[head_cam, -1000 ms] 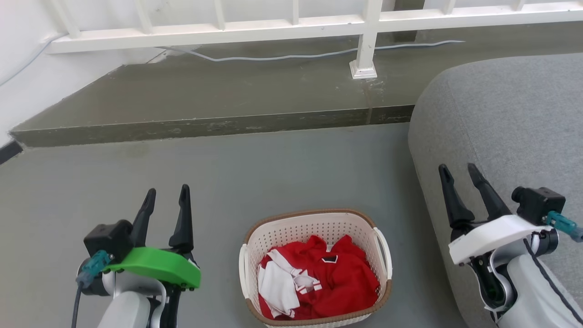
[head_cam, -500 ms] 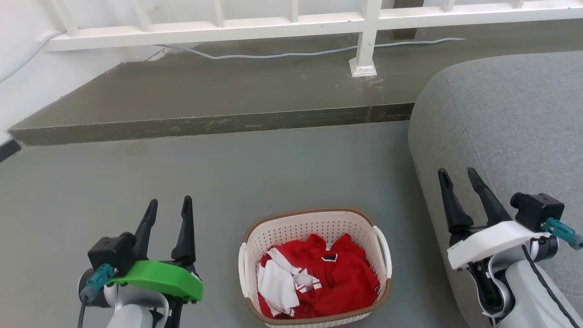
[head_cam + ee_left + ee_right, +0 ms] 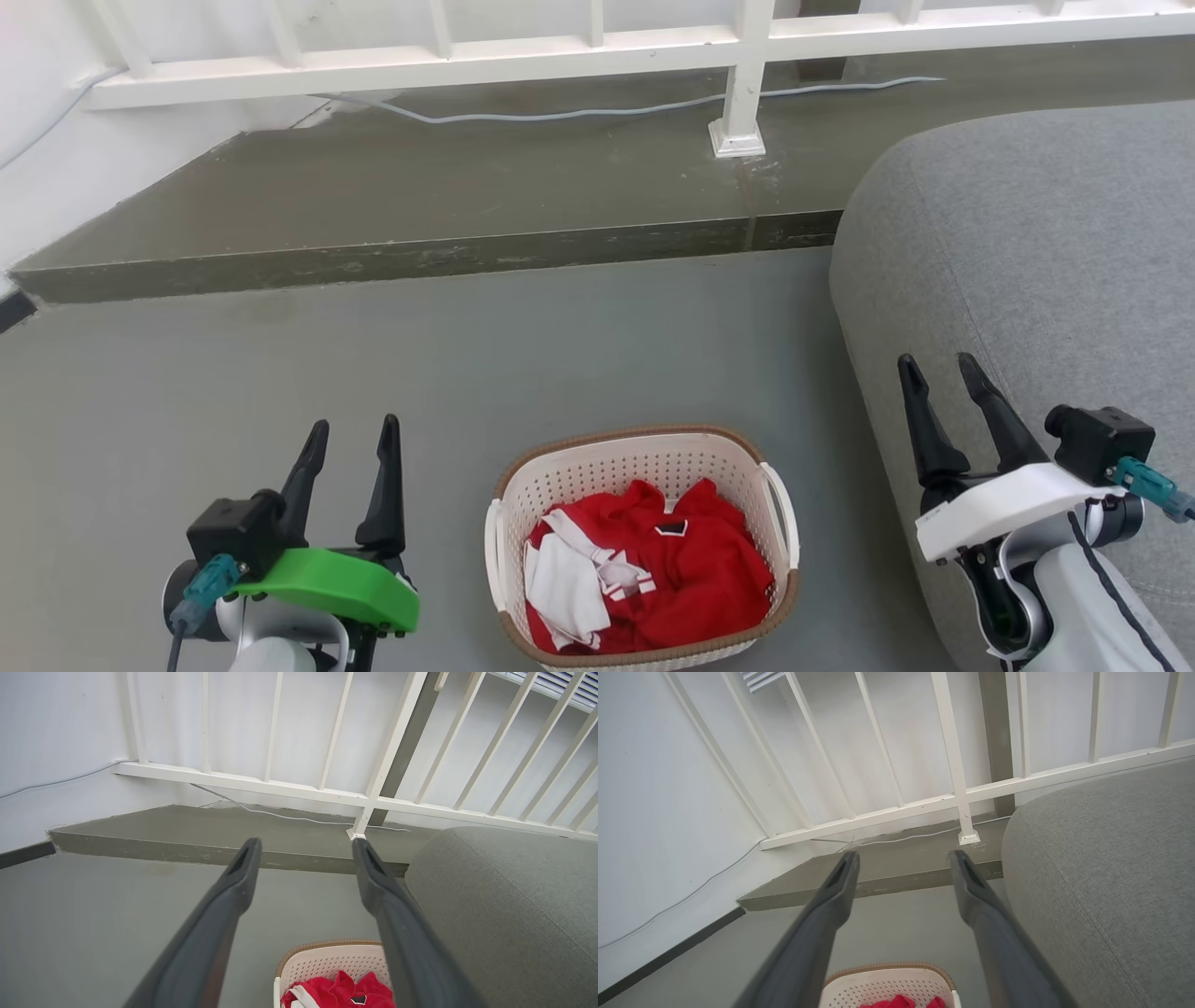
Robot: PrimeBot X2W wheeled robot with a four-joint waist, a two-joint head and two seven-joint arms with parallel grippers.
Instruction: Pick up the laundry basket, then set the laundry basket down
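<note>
Right now I am holding both grippers spread and empty. My left gripper [image 3: 355, 425] is hovering off to the left of the laundry basket [image 3: 644, 459], and my right gripper [image 3: 934, 359] is hanging to its right, in front of the grey sofa [image 3: 1027, 243]. Neither is touching anything. The basket is sitting on the grey floor [image 3: 467, 355] between my arms, with red and white clothing [image 3: 691, 569] heaped inside it.

I am judging the white side handles [image 3: 782, 509] to be the weak spot. They are lying slim and close against the wall, so a finger sliding past one, or my arms rising unevenly, could be tipping the basket and spilling the clothing. The sofa is also crowding my right arm's path down to that handle.

The bottom of the head view is cutting off the basket's near wall below the rim, and both wrist views are catching just its far end. The gap behind each handle is probably wide enough for a finger, but I am not making it out clearly.
</note>
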